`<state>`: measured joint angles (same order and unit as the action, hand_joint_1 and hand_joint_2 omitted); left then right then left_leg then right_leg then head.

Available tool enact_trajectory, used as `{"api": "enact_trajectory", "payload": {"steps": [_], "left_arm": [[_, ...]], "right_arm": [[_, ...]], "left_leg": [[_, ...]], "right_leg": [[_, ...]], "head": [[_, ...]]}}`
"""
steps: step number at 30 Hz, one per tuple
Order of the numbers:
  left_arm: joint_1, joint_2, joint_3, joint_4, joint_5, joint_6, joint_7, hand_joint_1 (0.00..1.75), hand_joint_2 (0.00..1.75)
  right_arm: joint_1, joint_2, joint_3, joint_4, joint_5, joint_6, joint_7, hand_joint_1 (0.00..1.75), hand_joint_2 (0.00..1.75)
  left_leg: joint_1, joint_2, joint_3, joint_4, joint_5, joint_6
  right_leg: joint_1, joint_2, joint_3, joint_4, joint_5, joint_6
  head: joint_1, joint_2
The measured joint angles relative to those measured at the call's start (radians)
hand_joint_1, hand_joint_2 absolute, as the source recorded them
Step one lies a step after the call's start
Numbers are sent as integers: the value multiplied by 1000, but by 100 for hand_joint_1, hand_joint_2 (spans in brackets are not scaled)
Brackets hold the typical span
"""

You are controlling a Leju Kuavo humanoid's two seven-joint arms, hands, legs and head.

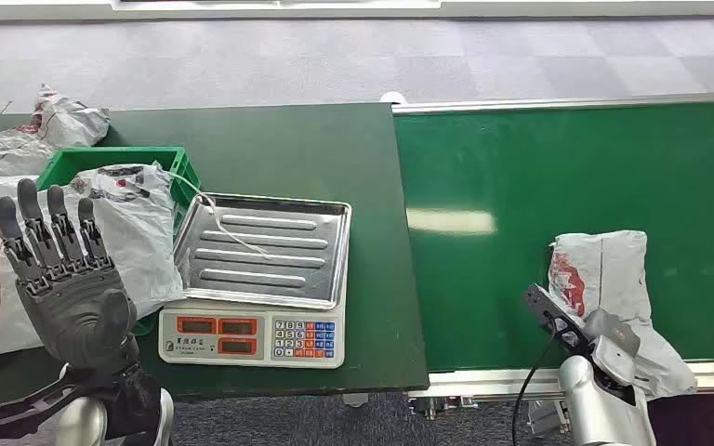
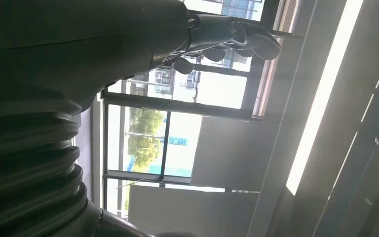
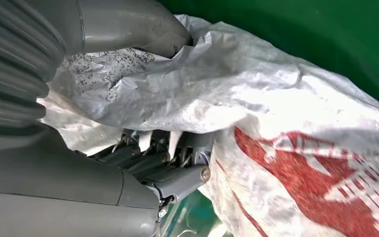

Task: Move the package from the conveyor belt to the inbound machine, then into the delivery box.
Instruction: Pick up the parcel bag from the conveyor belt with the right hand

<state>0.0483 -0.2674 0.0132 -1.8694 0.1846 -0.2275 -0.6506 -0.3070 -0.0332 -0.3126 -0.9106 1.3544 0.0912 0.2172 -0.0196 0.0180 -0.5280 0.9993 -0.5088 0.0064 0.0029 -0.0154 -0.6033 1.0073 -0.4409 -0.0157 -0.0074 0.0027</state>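
Overhead, head view: the package (image 1: 614, 279), a crumpled white bag with red print, lay on the green conveyor belt (image 1: 539, 167) near its front edge, with the right robot hand (image 1: 604, 339) at its near side.
Beside it: a scale (image 1: 256, 279) with a steel tray stood on the dark green counter (image 1: 288, 149), next to a green box (image 1: 84, 163) holding bags; the left robot hand (image 1: 65, 279) was raised, released, fingers apart.
Left wrist view: fingers (image 2: 237, 37) stood out against windows (image 2: 168, 143).
Right wrist view: the thumb (image 3: 143, 29) and fingers (image 3: 163, 158) were grasping the package (image 3: 276, 113).
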Motion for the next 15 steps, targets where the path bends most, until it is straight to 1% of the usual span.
{"api": "enact_trajectory", "payload": {"steps": [15], "left_arm": [[0,-2,1,-4,0,0,5,0,175]], "right_arm": [[1,4,10,-2,-1,0,0,175,175]], "left_leg": [[0,0,0,0,0,0]], "right_leg": [[0,0,0,0,0,0]], "head": [[0,0]]}}
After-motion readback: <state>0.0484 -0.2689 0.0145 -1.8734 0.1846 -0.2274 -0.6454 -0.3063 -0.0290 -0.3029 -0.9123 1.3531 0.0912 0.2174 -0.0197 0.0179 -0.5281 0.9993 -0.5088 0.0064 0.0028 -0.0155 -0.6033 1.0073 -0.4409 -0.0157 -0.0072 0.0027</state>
